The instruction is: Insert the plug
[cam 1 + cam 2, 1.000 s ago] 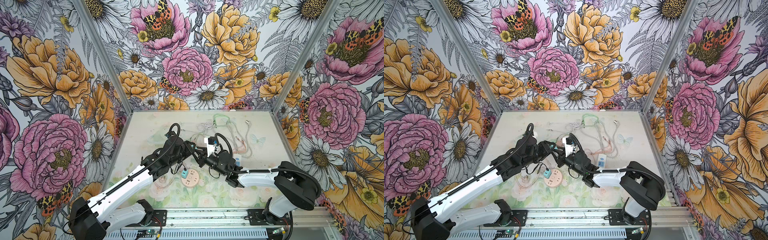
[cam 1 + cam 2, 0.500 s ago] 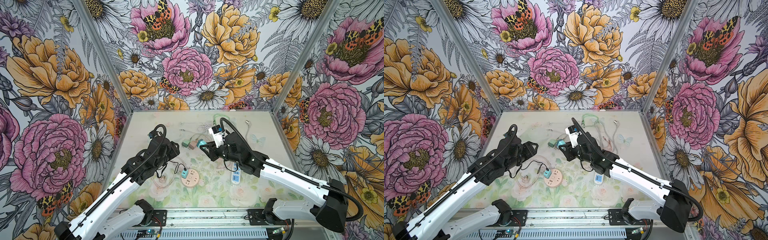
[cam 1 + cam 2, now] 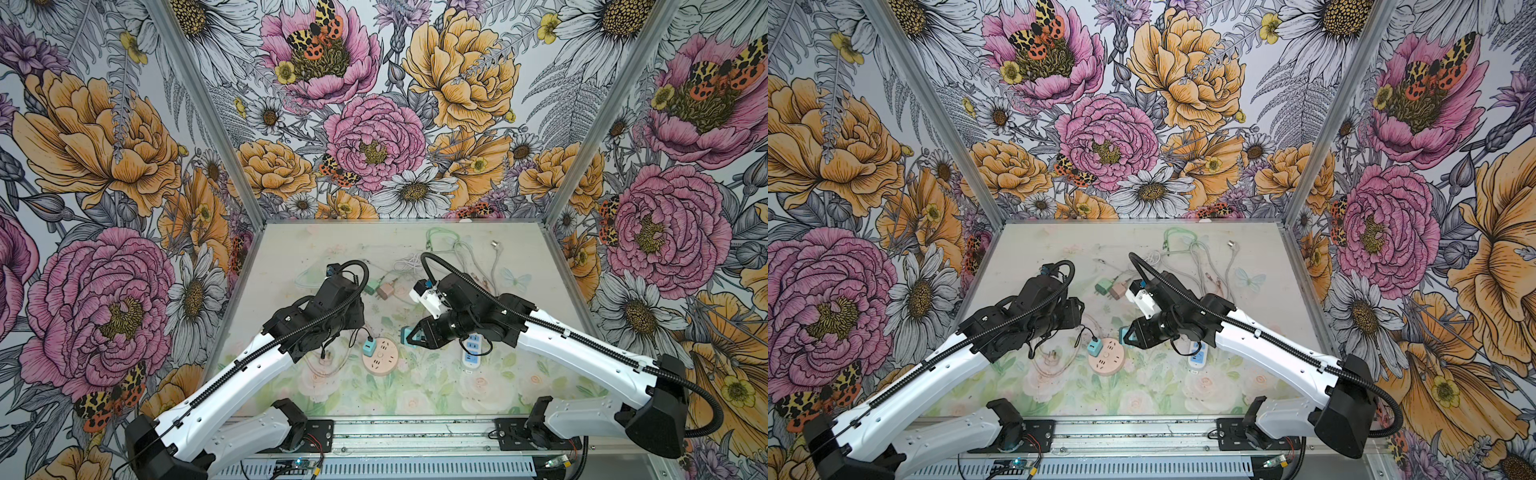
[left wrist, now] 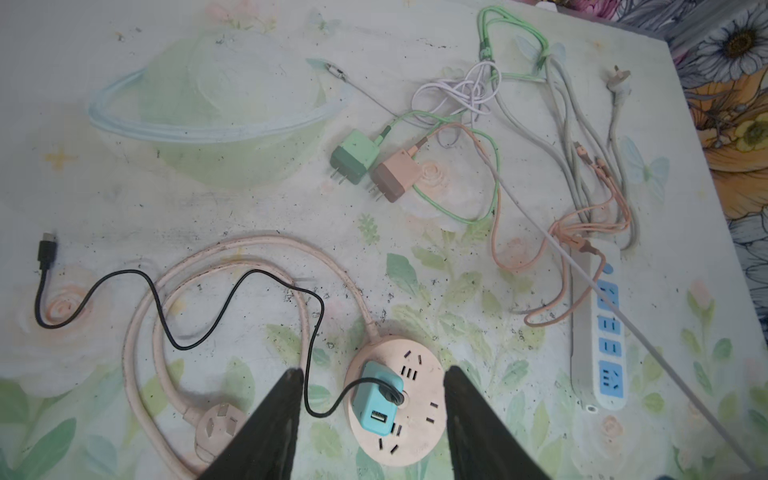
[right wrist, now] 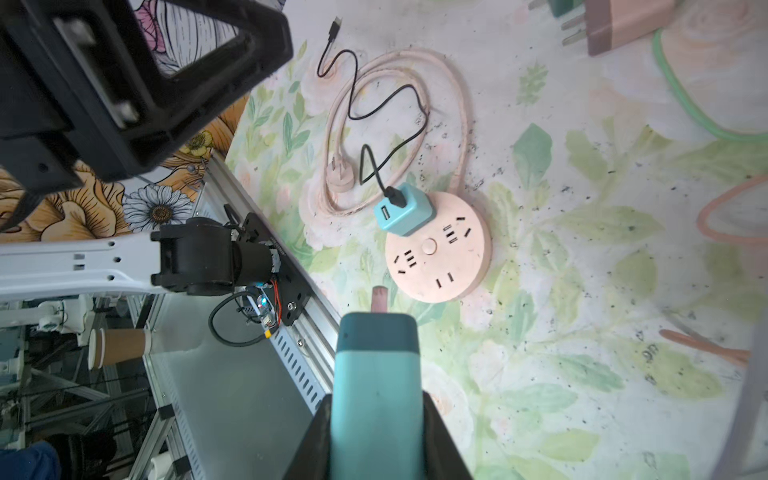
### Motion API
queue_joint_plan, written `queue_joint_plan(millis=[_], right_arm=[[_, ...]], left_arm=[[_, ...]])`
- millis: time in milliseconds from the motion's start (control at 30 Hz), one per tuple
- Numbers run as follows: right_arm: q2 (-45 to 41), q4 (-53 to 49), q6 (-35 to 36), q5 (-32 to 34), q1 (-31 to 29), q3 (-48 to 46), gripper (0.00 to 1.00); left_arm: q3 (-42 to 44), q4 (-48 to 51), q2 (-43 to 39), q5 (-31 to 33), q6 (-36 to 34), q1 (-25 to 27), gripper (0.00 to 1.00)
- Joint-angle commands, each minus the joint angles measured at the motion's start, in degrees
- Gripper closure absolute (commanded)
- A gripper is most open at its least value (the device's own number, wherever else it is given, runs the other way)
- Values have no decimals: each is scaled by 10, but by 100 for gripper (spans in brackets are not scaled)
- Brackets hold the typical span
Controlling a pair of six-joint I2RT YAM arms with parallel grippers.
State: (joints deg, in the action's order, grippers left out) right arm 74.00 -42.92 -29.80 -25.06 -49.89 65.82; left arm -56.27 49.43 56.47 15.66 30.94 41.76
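The left tool [image 4: 372, 371] stands open at a middle width: its two black fingers [image 4: 270, 428] are apart and nothing is between them. It hangs above the pale flowered desk [image 4: 208, 199], at the left side of the round pink plastic socket board [image 3: 380, 360]. Left of this board a thick pink cord [image 4: 266, 239] lies in a loop on the desk. A small light-blue USB charger [image 3: 368, 347] sits plugged in at the board's left rim. A thin black cable [image 4: 46, 249] runs from the charger across the loop.

Just to the right of the board, the right tool [image 5: 376, 403] is closed on the teal rectangular plastic plug [image 5: 376, 353]. The plug is in the air, near the board but apart from it. In the right wrist view one pin [image 5: 379, 298] at its front end points toward the board.

Farther back on the desk a green cube charger [image 4: 353, 157] and a pink-brown cube charger [image 4: 395, 176] lie side by side. On the right a long white power strip with blue sockets [image 4: 598, 332] lies flat. Pale tangled cables [image 4: 582, 166] lie behind the strip.
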Motion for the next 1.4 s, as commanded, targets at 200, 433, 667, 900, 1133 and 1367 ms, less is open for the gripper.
queue_joint_plan(millis=[200, 433, 667, 900, 1133, 1367], right_arm=[[-7, -105, 104, -125, 68, 54, 100], [-7, -149, 151, -134, 86, 67, 100], [3, -153, 161, -161, 86, 58, 100], [20, -152, 164, -195, 82, 67, 100], [52, -153, 165, -205, 63, 89, 100], [55, -152, 166, -207, 48, 100, 100]], left_arm=[[30, -16, -72, 12, -171, 140, 44], [20, -7, -27, 58, -288, 278, 45], [-5, -17, -29, 68, -384, 308, 43], [-11, -58, -16, -1, -454, 311, 41], [-12, -100, 2, -50, -482, 311, 41], [-8, -131, 19, -76, -501, 310, 40]])
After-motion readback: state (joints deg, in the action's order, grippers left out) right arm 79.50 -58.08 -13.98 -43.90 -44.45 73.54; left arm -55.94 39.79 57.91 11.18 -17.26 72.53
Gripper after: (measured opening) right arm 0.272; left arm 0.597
